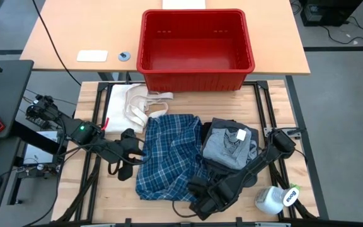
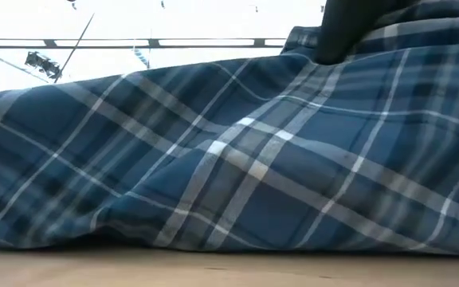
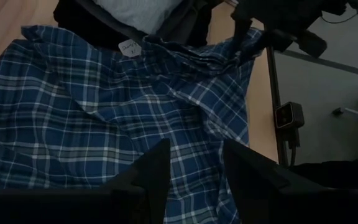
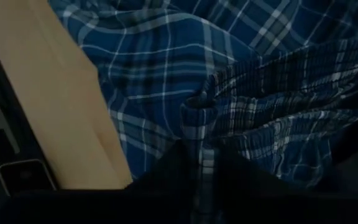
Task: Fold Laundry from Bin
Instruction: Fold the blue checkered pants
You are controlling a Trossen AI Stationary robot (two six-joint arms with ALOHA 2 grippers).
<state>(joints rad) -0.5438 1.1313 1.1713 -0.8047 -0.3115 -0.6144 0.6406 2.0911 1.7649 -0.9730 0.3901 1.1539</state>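
The blue-and-white plaid shorts lie spread on the table [image 1: 93, 94], their long axis running from the red bin [image 1: 195, 47] toward the near edge, leaning a little toward the left arm's side at the near end. They are rumpled rather than flat: creases run across them and their near hem is bunched. To their right sits a pile with a light grey garment [image 1: 229, 144] on top of a dark one, and a white tag shows on the grey cloth. The bin stands upright beyond the shorts, with nothing showing inside it. A cream-white cloth [image 1: 134, 104] with strap loops lies between the bin and the shorts' far left corner.

The left gripper [image 3: 194, 168] is at the shorts' left edge, its fingers parted over the plaid with nothing between them. The right gripper [image 4: 202, 165] is at the near right corner, its fingers pinching a raised fold of the plaid fabric. A white bottle [image 1: 276, 198] lies near the right arm.
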